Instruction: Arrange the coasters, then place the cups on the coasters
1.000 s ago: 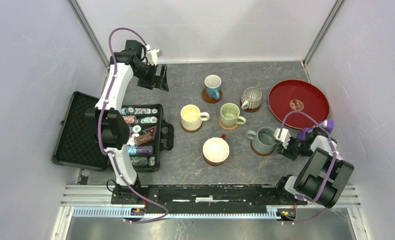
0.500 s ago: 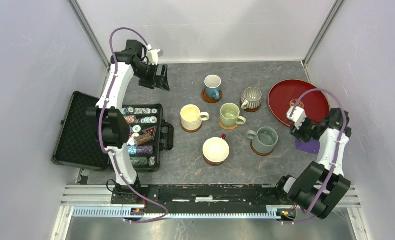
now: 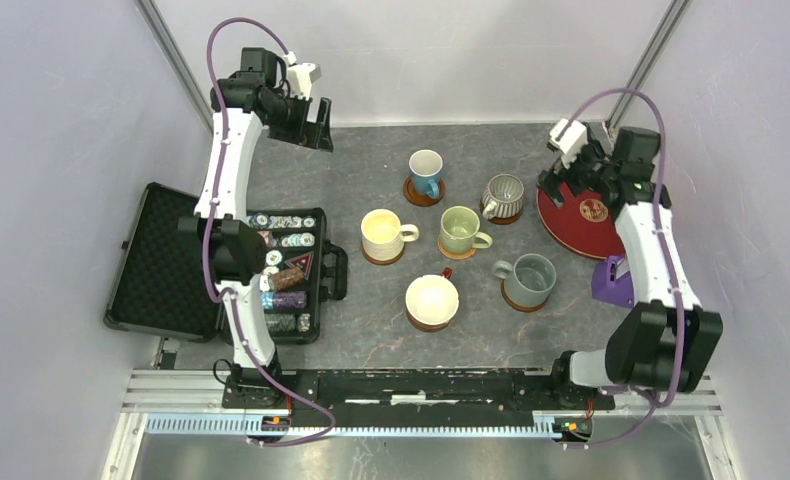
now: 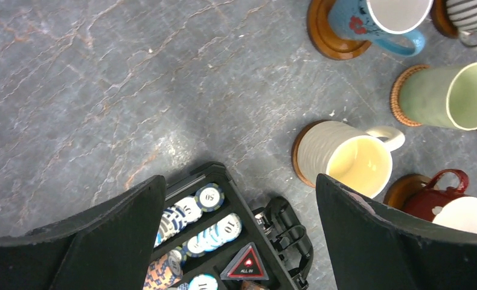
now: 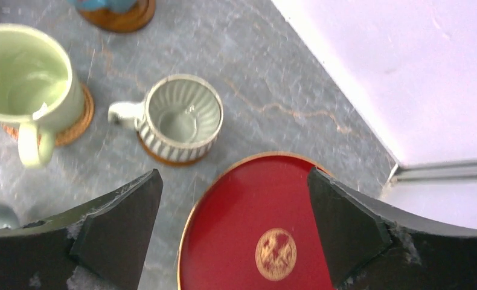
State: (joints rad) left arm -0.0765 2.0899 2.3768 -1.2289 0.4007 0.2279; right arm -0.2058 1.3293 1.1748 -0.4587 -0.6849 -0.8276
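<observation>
Hovered high with right gripper (image 5: 233,174) spread wide, gripping nothing, directly over red tray (image 5: 248,208), ribbed cup (image 5: 179,118) just ahead of one finger (image 5: 121,223).

Bright, even light falls from above in the overhead view. The desk (image 3: 371,160) shows only faint, soft shadows beside the cups (image 3: 383,232), and the white walls (image 3: 61,150) carry a lilac tint. The left wrist view is sharp, though the left gripper (image 4: 239,181) reads as near-black, its detail lost. The right wrist view is blurred and soft: the green cup (image 5: 28,78) is smeared, the wall (image 5: 405,60) at upper right is washed out, and the red tray (image 5: 254,205) has a dull gloss.
</observation>
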